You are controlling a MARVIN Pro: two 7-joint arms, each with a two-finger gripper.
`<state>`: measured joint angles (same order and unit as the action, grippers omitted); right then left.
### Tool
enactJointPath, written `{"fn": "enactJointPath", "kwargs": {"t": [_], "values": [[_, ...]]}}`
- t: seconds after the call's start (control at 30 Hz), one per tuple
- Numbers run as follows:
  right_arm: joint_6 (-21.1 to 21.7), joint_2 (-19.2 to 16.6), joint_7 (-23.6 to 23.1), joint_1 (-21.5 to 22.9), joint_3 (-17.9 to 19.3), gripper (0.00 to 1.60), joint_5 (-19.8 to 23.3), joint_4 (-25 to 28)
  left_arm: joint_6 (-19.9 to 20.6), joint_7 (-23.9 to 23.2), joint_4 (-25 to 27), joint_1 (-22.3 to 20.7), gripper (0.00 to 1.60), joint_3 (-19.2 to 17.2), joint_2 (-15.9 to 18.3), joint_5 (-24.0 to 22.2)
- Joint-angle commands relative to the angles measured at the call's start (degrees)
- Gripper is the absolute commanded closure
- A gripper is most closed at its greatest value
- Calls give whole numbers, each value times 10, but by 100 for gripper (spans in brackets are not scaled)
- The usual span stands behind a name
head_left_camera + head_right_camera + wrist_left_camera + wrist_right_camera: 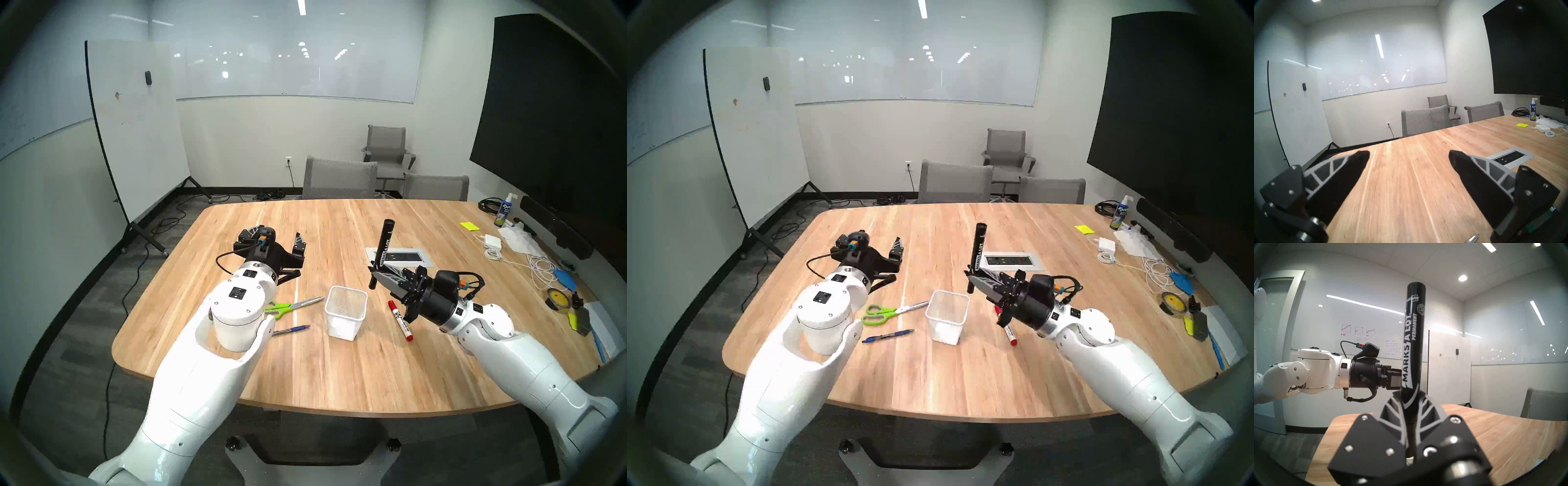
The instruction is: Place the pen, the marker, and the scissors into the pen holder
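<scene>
My right gripper [375, 271] [1409, 395] is shut on the black marker [384, 247] [977, 251] [1412, 344]. It holds the marker upright by its lower part, above the table, behind and to the right of the pen holder [342, 325] [944, 327]. This white mesh cup stands upright with nothing showing inside. The green-handled scissors [291, 305] [885, 312] and the blue pen [291, 330] [888, 336] lie left of the cup. My left gripper [274, 236] [1409, 156] hovers open beyond them, with nothing between its fingers.
A white red-capped marker [400, 320] [1009, 334] lies right of the cup, partly under my right wrist. A power outlet panel [403, 256] is set into the table. Cables, a charger [490, 241], a spray bottle [502, 210] and tape crowd the right edge. Chairs stand at the far side.
</scene>
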<state>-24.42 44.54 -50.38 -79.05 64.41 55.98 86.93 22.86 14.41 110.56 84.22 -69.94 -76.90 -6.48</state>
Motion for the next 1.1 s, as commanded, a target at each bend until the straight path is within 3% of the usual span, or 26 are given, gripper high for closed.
{"fn": "enactJointPath", "kwargs": {"t": [0.0,0.43,1.07], "values": [[5,10,4,20,-5,160,-9,6,-5,-2,10,-7,0,0,-3,-2],[16,32,13,38,-19,160,-36,-11,-5,-2,10,-7,0,0,-3,-2],[15,51,4,36,-25,160,-43,-36,-5,-3,10,-7,0,-1,-4,-2]]}}
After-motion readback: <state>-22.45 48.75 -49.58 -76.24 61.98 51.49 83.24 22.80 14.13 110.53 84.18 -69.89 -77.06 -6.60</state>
